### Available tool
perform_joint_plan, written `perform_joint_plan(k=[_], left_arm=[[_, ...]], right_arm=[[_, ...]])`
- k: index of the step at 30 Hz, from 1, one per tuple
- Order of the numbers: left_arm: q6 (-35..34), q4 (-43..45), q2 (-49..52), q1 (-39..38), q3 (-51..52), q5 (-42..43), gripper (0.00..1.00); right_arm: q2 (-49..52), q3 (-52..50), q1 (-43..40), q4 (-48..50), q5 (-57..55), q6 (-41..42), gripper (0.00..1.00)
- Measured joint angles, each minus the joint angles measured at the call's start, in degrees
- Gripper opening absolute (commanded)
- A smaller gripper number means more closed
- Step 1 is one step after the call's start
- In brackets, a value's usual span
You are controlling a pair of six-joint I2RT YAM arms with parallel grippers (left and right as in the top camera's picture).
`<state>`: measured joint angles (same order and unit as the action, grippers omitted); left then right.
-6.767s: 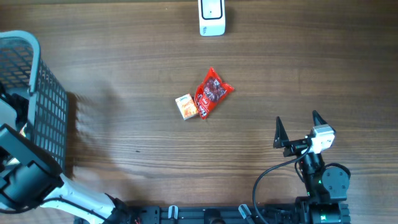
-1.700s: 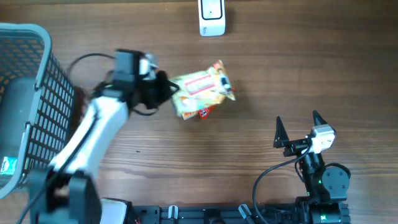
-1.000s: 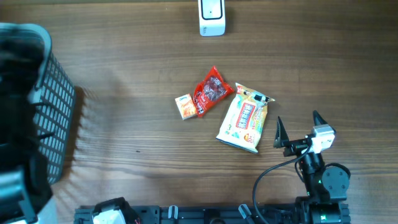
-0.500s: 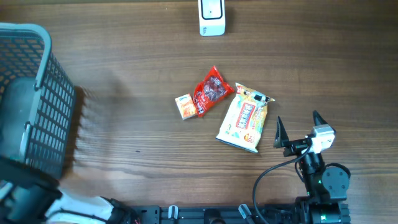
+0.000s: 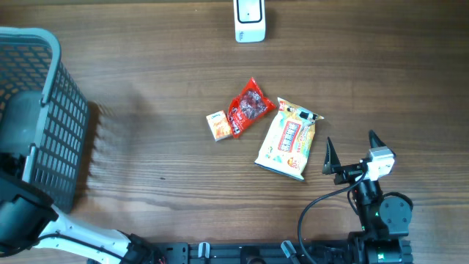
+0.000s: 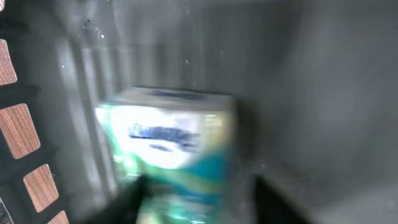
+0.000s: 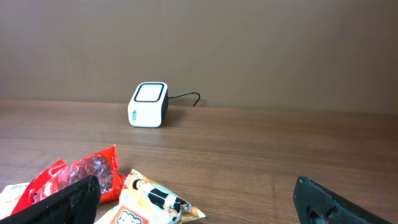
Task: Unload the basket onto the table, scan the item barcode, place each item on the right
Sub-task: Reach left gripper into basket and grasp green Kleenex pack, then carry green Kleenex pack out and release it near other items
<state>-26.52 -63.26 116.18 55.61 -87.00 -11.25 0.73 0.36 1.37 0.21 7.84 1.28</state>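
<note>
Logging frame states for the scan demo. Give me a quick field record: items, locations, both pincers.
scanner: white scanner, far edge of the table
loose items: small orange box with red packet against it; yellow snack bag beside the packet, on the right arm's side
basket: grey basket, left end of table
in basket: green-and-white box, blurred
left pincer: inside basket, fingers flanking the box; grip unclear through blur
right pincer: open, empty, just past the snack bag
</note>
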Motion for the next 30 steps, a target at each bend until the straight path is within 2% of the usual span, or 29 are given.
perform_joint_plan(k=[1,3,9,12,15,19,23,26,29,30], left_arm=[[0.7,0.0,0.0,0.0,0.0,0.0,0.15],[1.0,0.0,0.0,0.0,0.0,0.0,0.04],[1.8,-1.5,-0.2,-0.2,-0.5,0.7,0.04],[1.9,-3.3,-1.3,-1.6,-4.3,6.3,0.04],[1.9,-1.2,-9.7,-6.5,-12.8,12.3,0.04],[1.8,8.1,-29.1,-17.6,-17.2,15.1,0.04],[1.8,7.7,-38.1,-33.5,-17.6,19.8,0.04],[1.8,3.4,-35.3,-50.2,-16.2,22.4,0.04],[1.8,3.3,-23.9,-68.1,-10.0,23.6,0.04],[1.7,3.3,-19.8,-71.8,-8.7,23.8,0.08]], right_arm=[[0.0,0.0,0.0,0.0,0.0,0.0,1.0],[0.0,0.0,0.0,0.0,0.0,0.0,1.0],[0.0,0.0,0.0,0.0,0.0,0.0,1.0],[0.0,0.0,0.0,0.0,0.0,0.0,1.0],[0.0,0.0,0.0,0.0,0.0,0.0,1.0],[0.0,0.0,0.0,0.0,0.0,0.0,1.0],[0.0,0.0,0.0,0.0,0.0,0.0,1.0],[0.0,0.0,0.0,0.0,0.0,0.0,1.0],[0.0,0.0,0.0,0.0,0.0,0.0,1.0],[0.0,0.0,0.0,0.0,0.0,0.0,1.0]])
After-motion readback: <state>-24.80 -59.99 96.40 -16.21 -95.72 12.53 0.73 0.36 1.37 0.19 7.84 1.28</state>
